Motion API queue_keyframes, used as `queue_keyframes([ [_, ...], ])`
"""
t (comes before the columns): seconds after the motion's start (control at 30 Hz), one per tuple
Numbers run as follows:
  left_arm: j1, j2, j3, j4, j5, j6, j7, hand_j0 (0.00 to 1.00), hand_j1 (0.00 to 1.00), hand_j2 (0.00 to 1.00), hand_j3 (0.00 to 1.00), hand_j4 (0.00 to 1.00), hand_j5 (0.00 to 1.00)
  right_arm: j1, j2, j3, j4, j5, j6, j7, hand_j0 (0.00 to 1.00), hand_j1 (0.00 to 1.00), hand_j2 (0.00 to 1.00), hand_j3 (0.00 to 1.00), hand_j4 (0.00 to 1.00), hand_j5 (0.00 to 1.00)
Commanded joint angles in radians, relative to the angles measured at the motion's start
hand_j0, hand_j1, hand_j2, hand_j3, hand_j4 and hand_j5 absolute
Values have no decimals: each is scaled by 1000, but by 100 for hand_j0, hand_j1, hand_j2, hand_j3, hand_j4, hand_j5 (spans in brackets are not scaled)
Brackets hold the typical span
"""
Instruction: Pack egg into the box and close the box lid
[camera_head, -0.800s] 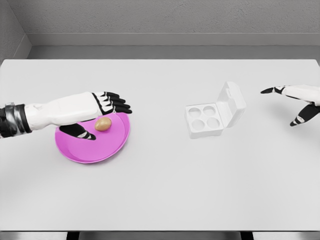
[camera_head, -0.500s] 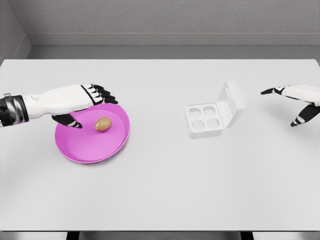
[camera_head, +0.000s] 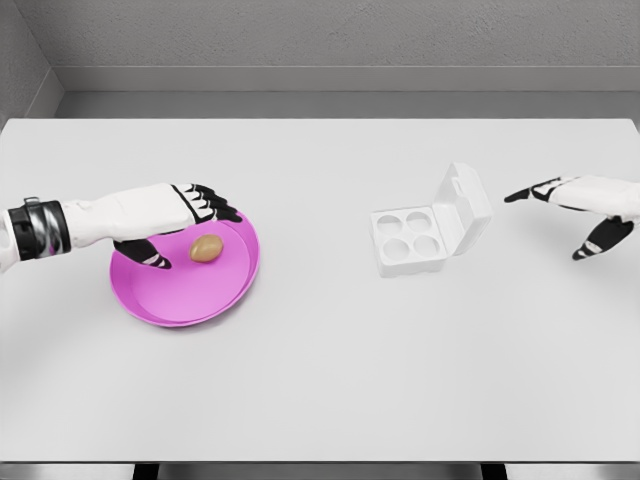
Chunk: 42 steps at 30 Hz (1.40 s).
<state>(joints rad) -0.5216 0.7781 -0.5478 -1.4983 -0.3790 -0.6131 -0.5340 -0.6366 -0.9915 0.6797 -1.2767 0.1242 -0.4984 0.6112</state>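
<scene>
Head view: smooth tan egg (camera_head: 206, 248) lies on glossy magenta plate (camera_head: 186, 290), just beside left hand (camera_head: 178, 215), fingers loosely spread, gripping nothing. White four-cup box (camera_head: 408, 241), lid upright. Right hand (camera_head: 585, 207) open, empty, well apart on white table (camera_head: 320, 380).

Bright, even overhead light; soft faint shadows under objects (perhaps slightly diffuse); sharp render, no glare, no blur.
</scene>
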Motion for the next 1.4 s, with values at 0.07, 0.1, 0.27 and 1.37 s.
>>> queue_keyframes([
  [0.07, 0, 1, -20, -11, -5, 2, -67, 100, 100, 100, 100, 100, 100, 0, 1, 11, 2, -5, -3, 0, 100, 100, 100, 100, 100, 100],
  [0.1, -2, 1, -20, -23, -17, 2, -72, 100, 100, 100, 100, 100, 100, 0, 2, 11, 3, -5, -3, 0, 100, 100, 100, 100, 100, 100],
  [0.27, -20, -2, -18, -26, -29, 2, -77, 100, 100, 100, 100, 100, 100, 2, 10, 17, 19, -5, 1, 0, 100, 100, 100, 100, 100, 100],
  [1.37, -49, -102, -18, 139, -72, 2, -77, 100, 100, 100, 100, 100, 100, 5, 25, 11, 26, -1, -9, 0, 100, 100, 100, 100, 100, 100],
])
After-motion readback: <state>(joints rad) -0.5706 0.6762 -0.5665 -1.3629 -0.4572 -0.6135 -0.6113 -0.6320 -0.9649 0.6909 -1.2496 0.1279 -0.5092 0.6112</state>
